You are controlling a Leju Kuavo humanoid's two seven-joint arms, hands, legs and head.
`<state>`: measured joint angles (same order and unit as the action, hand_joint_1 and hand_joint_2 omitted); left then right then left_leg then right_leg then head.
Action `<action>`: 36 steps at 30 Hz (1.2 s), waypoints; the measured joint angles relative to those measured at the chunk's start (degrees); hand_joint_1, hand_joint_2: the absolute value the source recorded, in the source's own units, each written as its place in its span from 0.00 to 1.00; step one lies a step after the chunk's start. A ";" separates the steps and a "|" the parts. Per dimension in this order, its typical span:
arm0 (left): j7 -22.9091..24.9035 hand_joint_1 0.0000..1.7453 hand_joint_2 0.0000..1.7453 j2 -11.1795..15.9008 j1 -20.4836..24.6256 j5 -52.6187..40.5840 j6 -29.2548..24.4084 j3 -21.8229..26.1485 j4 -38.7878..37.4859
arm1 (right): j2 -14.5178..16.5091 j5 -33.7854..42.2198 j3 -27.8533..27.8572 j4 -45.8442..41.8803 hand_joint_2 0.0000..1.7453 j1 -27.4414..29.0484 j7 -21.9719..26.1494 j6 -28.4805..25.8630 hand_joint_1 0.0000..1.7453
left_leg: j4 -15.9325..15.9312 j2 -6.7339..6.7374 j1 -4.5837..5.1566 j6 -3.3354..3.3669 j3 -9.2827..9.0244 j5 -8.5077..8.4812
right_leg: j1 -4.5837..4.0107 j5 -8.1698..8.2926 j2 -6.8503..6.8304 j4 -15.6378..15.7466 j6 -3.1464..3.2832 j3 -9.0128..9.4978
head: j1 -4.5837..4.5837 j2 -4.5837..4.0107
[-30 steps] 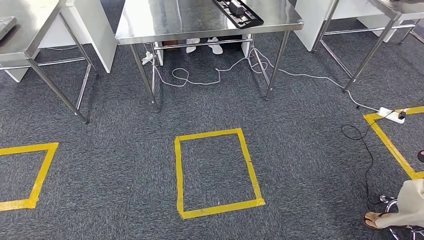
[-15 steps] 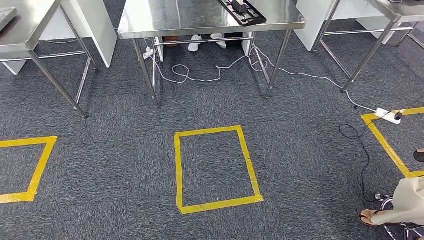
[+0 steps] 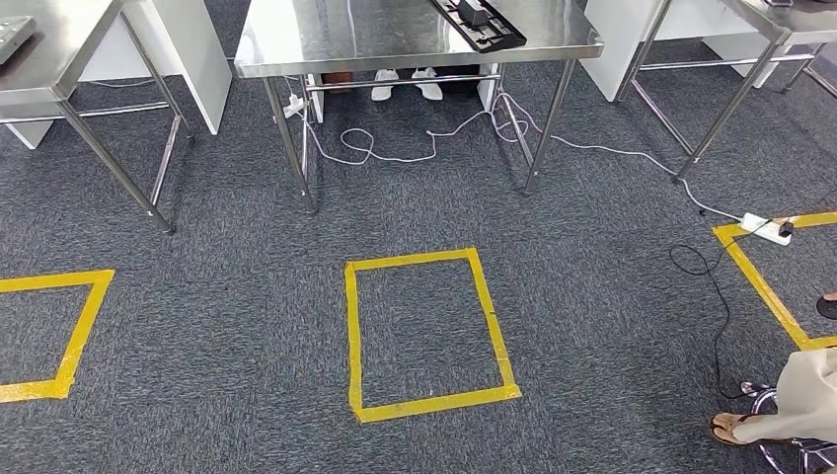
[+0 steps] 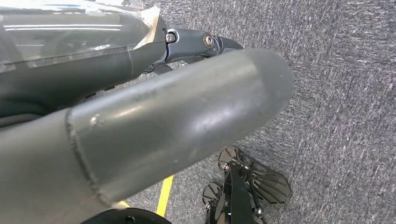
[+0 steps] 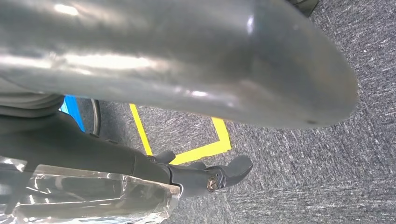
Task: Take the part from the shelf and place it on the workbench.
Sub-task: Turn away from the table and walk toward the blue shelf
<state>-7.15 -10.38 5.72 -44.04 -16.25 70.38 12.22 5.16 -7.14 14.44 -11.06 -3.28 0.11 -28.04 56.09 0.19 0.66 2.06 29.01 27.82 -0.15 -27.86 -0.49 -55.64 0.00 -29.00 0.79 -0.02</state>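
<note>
A steel workbench [image 3: 336, 44] stands ahead at the far side of the carpet, and a black tray [image 3: 481, 24] with dark parts lies on its right end. My left hand [image 4: 154, 121] hangs over the grey carpet with its thick thumb and dark fingers [image 4: 205, 41] stretched out. Nothing lies between them. My right hand [image 5: 187, 60] hangs the same way, its fingers [image 5: 226, 173] straight and holding nothing. A clear film covers the base of each hand's fingers. I see no loose part in either hand.
A yellow tape square [image 3: 352, 336] marks the floor before the workbench, with others at the left [image 3: 79, 331] and right [image 3: 765, 286]. White cables [image 3: 395, 150] and a power strip [image 3: 770, 227] lie on the carpet. A person's sandalled foot [image 3: 735, 428] is at the lower right. White shoes [image 3: 405, 86] show under the workbench.
The whole picture has shifted slightly since one second ago, so the camera moved; over the last half second it is almost still. The shoes under the workbench shifted a little.
</note>
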 joint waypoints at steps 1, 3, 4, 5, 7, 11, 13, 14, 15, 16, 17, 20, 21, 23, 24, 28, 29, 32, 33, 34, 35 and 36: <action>0.03 0.00 0.00 0.00 0.00 0.00 -0.01 -0.01 0.00 | 0.00 0.03 0.01 0.00 0.00 0.00 0.00 0.01 0.00 | 0.00 0.00 -0.01 0.00 0.01 0.00 | -0.01 0.00 0.00 0.00 0.00 0.01 | -0.01 0.00; 0.08 0.00 0.00 0.00 0.00 0.01 -0.05 -0.01 0.00 | 0.02 0.32 0.05 0.00 0.00 -0.01 0.02 0.12 0.00 | 0.12 -0.01 0.01 0.04 0.08 0.00 | 0.07 0.06 0.00 0.01 -0.08 0.10 | -0.01 0.00; 0.09 0.00 0.00 0.00 0.00 0.01 -0.07 -0.01 0.00 | 0.03 0.60 0.14 0.00 0.00 -0.01 0.06 0.23 0.00 | 0.25 -0.01 0.01 0.07 0.19 0.01 | 0.14 0.11 0.00 -0.01 -0.15 0.15 | -0.02 0.00; 0.09 0.00 0.00 0.00 0.00 0.01 -0.09 -0.01 0.00 | 0.05 0.99 0.32 0.00 0.00 -0.02 0.11 0.37 0.00 | 0.40 -0.02 0.01 0.11 0.34 0.01 | 0.21 0.16 0.00 -0.04 -0.24 0.16 | -0.02 0.00; 0.08 0.00 0.00 0.01 0.00 -0.10 -0.10 -0.03 0.00 | 0.09 1.83 0.89 0.00 0.00 -0.01 0.27 0.59 0.00 | 0.63 -0.03 0.01 0.20 0.63 -0.03 | 0.27 0.25 0.00 -0.13 -0.38 0.07 | -0.02 0.00; 0.11 0.00 0.00 0.01 0.05 -0.58 -0.12 -0.10 0.00 | 0.29 2.70 1.92 0.00 0.00 -0.04 0.65 0.69 0.00 | -0.12 0.28 -0.23 0.97 0.56 -0.69 | 0.14 0.36 0.12 -0.17 -0.98 -0.29 | -0.02 0.00; 0.14 0.00 0.00 0.00 0.08 -0.69 -0.15 -0.14 0.00 | 0.32 2.83 2.35 0.00 0.00 -0.06 0.71 0.69 0.00 | -0.98 0.87 -0.66 1.54 0.53 -1.35 | 0.12 -1.47 0.24 -3.30 -1.07 -2.00 | 0.12 0.00; 0.15 0.00 0.00 0.01 0.09 -0.73 -0.17 -0.16 0.00 | 0.33 2.90 2.54 0.00 0.00 -0.06 0.72 0.69 0.00 | -1.13 1.22 -0.76 1.66 0.68 -1.55 | 0.37 -3.09 0.27 -6.61 -1.02 -3.66 | 0.20 0.00; 0.17 0.00 0.00 0.02 0.08 -0.77 -0.20 -0.17 -0.01 | 0.33 2.95 2.68 0.00 0.00 -0.03 0.72 0.69 0.00 | -1.12 1.52 -0.80 1.71 0.93 -1.65 | 0.54 -4.80 0.30 -10.64 -1.03 -5.64 | 0.27 0.00; 0.19 0.00 0.00 0.02 0.07 -0.79 -0.23 -0.17 -0.01 | 0.33 2.98 2.77 0.00 0.00 0.02 0.72 0.69 0.00 | -1.09 1.90 -0.83 1.67 1.14 -1.74 | 0.79 -6.05 0.31 -14.28 -1.21 -7.35 | 0.34 0.00; 0.21 0.00 0.00 0.02 0.06 -0.83 -0.24 -0.19 -0.02 | 0.32 3.00 2.84 0.01 0.00 0.11 0.72 0.69 0.00 | -1.06 2.29 -0.88 1.57 1.28 -1.81 | 1.08 -6.49 0.30 -16.25 -1.63 -8.21 | 0.33 0.00; 0.26 0.00 0.00 0.01 0.08 -0.88 -0.25 -0.22 -0.07 | 0.22 3.01 2.96 0.02 0.00 0.29 0.70 0.69 0.00 | -0.50 3.59 -1.34 0.85 1.55 -1.74 | 2.08 -3.15 -0.65 -8.79 -3.89 -4.07 | 0.37 0.00; 0.27 0.00 0.00 0.09 0.10 -0.90 -0.26 -0.24 -0.05 | 0.33 3.01 2.98 0.02 0.00 0.23 0.71 0.72 0.00 | -0.15 3.99 -1.41 0.43 1.63 -1.59 | 2.25 -1.91 -1.54 -5.07 -4.34 -2.15 | 0.43 0.00; 0.29 0.00 0.00 0.24 0.17 -0.96 -0.32 -0.32 -0.04 | 0.48 3.02 3.05 0.02 0.00 0.04 0.71 0.76 0.00 | 0.62 4.64 -1.32 -0.60 1.71 -1.07 | 2.16 -0.75 -2.66 -1.17 -3.86 -0.50 | 0.43 0.00; 0.30 0.00 0.00 0.32 0.22 -0.98 -0.37 -0.37 -0.04 | 0.56 3.03 3.12 0.02 0.00 0.00 0.71 0.78 0.00 | 0.72 4.93 -1.27 -0.96 1.65 -0.91 | 1.95 -0.79 -2.47 -1.40 -3.18 -0.80 | 0.37 0.00; 0.40 0.00 0.00 0.28 0.27 -1.01 -0.49 -0.42 -0.07 | 0.54 3.01 3.35 0.02 0.00 0.00 0.60 0.73 0.00 | 2.80 3.77 -1.98 -2.13 2.19 1.14 | 2.04 -0.02 -0.45 -1.37 -0.93 -1.16 | 0.11 0.00; 0.44 0.00 0.00 0.28 0.24 -1.01 -0.50 -0.42 -0.07 | 0.55 2.99 3.37 0.02 0.00 -0.04 0.52 0.71 0.00 | 5.33 2.37 -2.12 -2.32 3.23 3.13 | 2.02 0.25 0.00 -1.36 -0.52 -1.30 | 0.08 0.00; 0.47 0.00 0.00 0.30 0.11 -1.01 -0.52 -0.42 -0.07 | 0.65 2.98 3.42 0.02 0.00 -0.04 0.21 0.63 0.00 | 16.69 0.12 -2.12 -2.20 7.98 9.08 | 1.47 0.80 1.69 -1.42 0.20 -2.02 | -0.01 0.00; 0.48 0.00 0.00 0.31 0.07 -1.01 -0.52 -0.42 -0.07 | 0.68 2.98 3.45 0.02 0.00 0.03 0.12 0.60 0.00 | 18.49 0.01 -2.09 -1.98 8.68 9.32 | 1.28 0.89 2.35 -1.43 0.27 -2.12 | -0.02 0.00; 0.48 0.00 0.00 0.31 0.05 -1.01 -0.52 -0.42 -0.07 | 0.69 2.98 3.52 0.02 0.00 0.09 0.04 0.58 0.00 | 17.63 -0.12 -2.04 -1.65 8.13 8.22 | 1.12 0.97 3.06 -1.44 0.30 -2.11 | -0.02 0.00; 0.49 0.00 0.00 0.31 0.04 -1.01 -0.51 -0.42 -0.07 | 0.70 2.98 3.58 0.02 0.00 0.10 0.00 0.57 0.00 | 14.53 -0.57 -1.98 -1.21 6.54 6.24 | 1.00 1.05 3.82 -1.44 0.27 -2.05 | -0.02 0.00; 0.49 0.00 0.00 0.32 0.04 -1.01 -0.51 -0.42 -0.07 | 0.75 2.98 3.64 0.02 0.00 0.07 -0.02 0.56 0.00 | 10.23 -1.76 -1.92 -0.69 4.40 4.05 | 0.95 1.13 4.56 -1.43 0.21 -2.00 | -0.02 0.00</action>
<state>-6.67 -10.07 5.76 -45.05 -16.76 69.96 12.15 5.91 -4.15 18.09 -11.04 -3.21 0.09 -27.47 66.31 -1.57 -1.26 1.37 33.41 31.87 0.80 -26.73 4.07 -57.07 0.21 -31.00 0.78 -0.02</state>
